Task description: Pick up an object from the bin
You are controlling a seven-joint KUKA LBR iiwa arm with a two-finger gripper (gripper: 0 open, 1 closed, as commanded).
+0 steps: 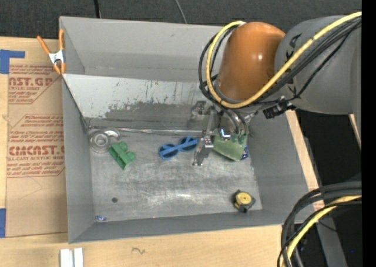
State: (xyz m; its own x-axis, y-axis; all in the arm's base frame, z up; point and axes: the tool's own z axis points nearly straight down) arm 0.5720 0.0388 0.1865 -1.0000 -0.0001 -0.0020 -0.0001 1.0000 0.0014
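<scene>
My gripper (212, 146) hangs low over the right middle of the bin floor, its fingers spread open. The left fingertip (199, 156) stands just right of a blue looped plastic piece (178, 149) that lies flat on the floor. A green spongy wedge with a blue edge (230, 149) lies under and beside the right finger; I cannot tell whether they touch. Nothing is pinched between the fingers.
A green block (122, 155) and a clear tape roll (100, 140) lie at the left of the floor. A small yellow-and-black round tape measure (241, 200) sits near the front right corner. The arm's orange cover and cables hang above the gripper.
</scene>
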